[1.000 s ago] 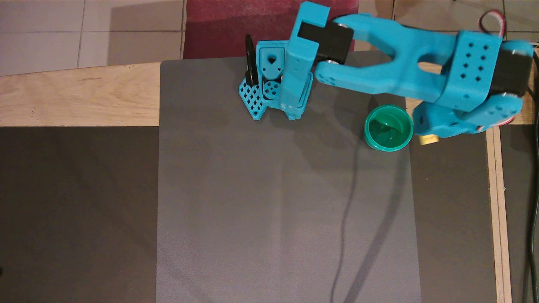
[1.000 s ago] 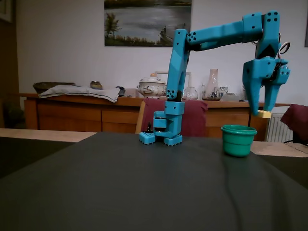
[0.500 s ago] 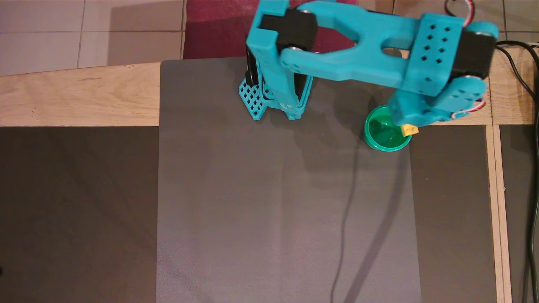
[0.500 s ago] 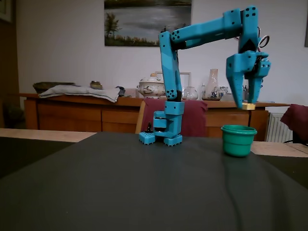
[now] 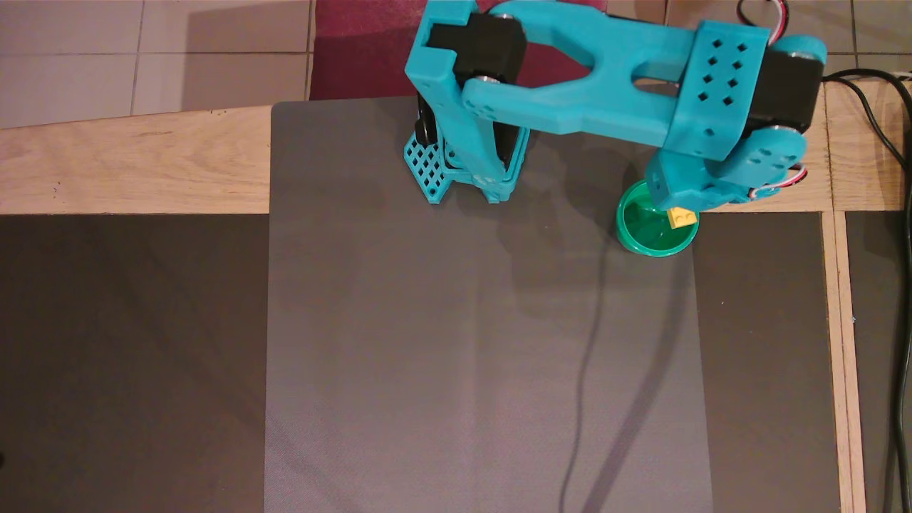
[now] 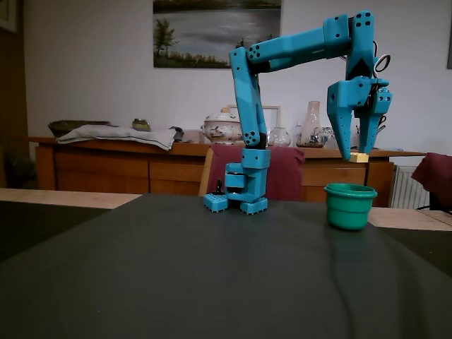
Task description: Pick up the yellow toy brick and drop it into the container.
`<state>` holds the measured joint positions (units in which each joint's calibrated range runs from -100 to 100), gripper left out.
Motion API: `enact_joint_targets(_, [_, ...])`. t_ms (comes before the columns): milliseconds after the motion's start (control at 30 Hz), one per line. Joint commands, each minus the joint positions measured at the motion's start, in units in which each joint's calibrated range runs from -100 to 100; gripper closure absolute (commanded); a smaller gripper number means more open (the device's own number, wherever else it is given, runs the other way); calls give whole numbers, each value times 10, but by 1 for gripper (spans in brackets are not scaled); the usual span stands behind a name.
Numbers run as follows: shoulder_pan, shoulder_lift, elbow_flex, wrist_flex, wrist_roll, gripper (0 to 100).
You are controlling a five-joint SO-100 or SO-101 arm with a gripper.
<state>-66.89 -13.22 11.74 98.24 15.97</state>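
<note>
The yellow toy brick (image 5: 682, 217) (image 6: 359, 157) hangs in the air, pinched at the tips of my blue gripper (image 5: 680, 212) (image 6: 357, 155), which is shut on it and points straight down. The container (image 5: 645, 234) (image 6: 349, 205), a teal-green cup, stands on the grey mat to the right of my base. In the overhead view the brick lies over the cup's upper right rim area. In the fixed view it hangs a short way above the rim, over the cup's right half.
My arm's base (image 5: 467, 160) (image 6: 244, 187) is fixed at the far edge of the grey mat (image 5: 484, 356). Wooden table strips (image 5: 135, 164) frame the mat. A black cable (image 5: 880, 128) runs along the right edge. A sideboard with crockery (image 6: 141, 166) stands behind.
My arm swung left and rose, carrying the brick from beyond the cup's right side to a spot over its rim. The cup stayed put.
</note>
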Motion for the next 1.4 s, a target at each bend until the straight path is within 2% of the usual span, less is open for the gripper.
enact_joint_targets(0, [-2,-19,-1,18,2,89])
enact_joint_targets(200, [3,-17,-1,18,2,89])
enact_joint_targets(267, [5,-24,-4,18,2,94])
enact_joint_targets(300, [6,-24,-10,18,1,100])
enact_joint_targets(433, [20,-25,-23,18,-1,100])
enact_joint_targets(500, [59,-25,-56,18,-3,100])
enact_joint_targets(533, [104,-25,-100,18,-15,100])
enact_joint_targets(900, [361,-26,-308,18,-108,100])
enact_joint_targets(1133, [474,-39,-378,18,-111,100])
enact_joint_targets(1367, [561,-181,-354,18,-112,100])
